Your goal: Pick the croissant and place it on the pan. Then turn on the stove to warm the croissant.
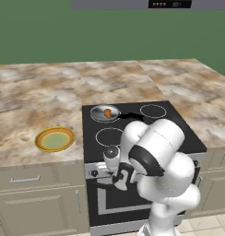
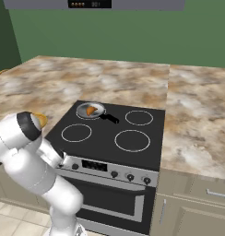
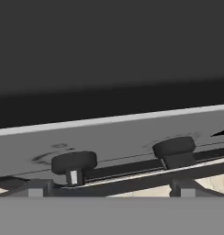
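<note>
Your fingers (image 3: 36, 189) stand spread as wide as they go, holding nothing, close in front of the stove (image 1: 169, 124) panel. Between them in the hand view you see two dark knobs (image 3: 73, 162), one near each tip. Your gripper (image 1: 120, 177) hangs low at the panel's left end. The croissant (image 1: 107, 112) lies in the pan (image 1: 98, 113) on the back left burner. A yellow-rimmed plate (image 1: 55, 138) sits on the counter (image 1: 36, 99) left of the stove.

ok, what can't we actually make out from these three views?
- Left base view: the arm covers the right part of the stove front panel; the gripper jaws' contact with a knob is unclear.
- Right base view: the arm hides the leftmost panel end.
- Hand view: knob markings blurred.
- Croissant in the pan: too small for detail.
</note>
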Available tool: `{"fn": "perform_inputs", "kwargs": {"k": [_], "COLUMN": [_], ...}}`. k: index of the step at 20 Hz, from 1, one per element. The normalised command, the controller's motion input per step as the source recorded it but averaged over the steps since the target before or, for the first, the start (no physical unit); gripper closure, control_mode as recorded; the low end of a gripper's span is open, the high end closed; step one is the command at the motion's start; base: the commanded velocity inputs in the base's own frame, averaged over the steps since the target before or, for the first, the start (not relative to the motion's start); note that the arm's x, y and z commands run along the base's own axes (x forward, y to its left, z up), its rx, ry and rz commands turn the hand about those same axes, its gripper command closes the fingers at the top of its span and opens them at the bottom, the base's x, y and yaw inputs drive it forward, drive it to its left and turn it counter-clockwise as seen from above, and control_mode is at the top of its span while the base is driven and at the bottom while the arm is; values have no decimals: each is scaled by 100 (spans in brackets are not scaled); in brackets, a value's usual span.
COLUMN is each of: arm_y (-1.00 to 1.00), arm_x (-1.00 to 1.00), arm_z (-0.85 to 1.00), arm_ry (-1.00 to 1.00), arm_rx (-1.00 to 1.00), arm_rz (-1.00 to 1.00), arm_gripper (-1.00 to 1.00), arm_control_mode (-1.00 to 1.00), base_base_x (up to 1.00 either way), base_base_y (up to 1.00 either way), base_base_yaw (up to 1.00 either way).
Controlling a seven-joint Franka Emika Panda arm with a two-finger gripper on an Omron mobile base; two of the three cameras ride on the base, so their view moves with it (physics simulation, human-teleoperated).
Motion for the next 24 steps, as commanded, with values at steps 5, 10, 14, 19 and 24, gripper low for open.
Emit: {"fn": "perform_inputs", "kwargs": {"k": [5, 10, 14, 19, 24], "arm_y": [0, 0, 0, -5, -29], "arm_x": [33, 16, 3, 8, 11], "arm_z": [-19, -30, -48, -50, -40], "arm_ry": [0, 0, 0, -3, -13], "arm_rx": [0, 0, 0, 0, 0], "arm_rz": [2, 1, 0, 0, 1], "arm_gripper": [-100, -100, -100, -100, -100], "arm_control_mode": [-100, -100, -100, -100, -100], "base_base_x": [0, 0, 0, 0, 0], "base_base_y": [0, 0, 0, 0, 0], "base_base_yaw": [0, 0, 0, 0, 0]}}
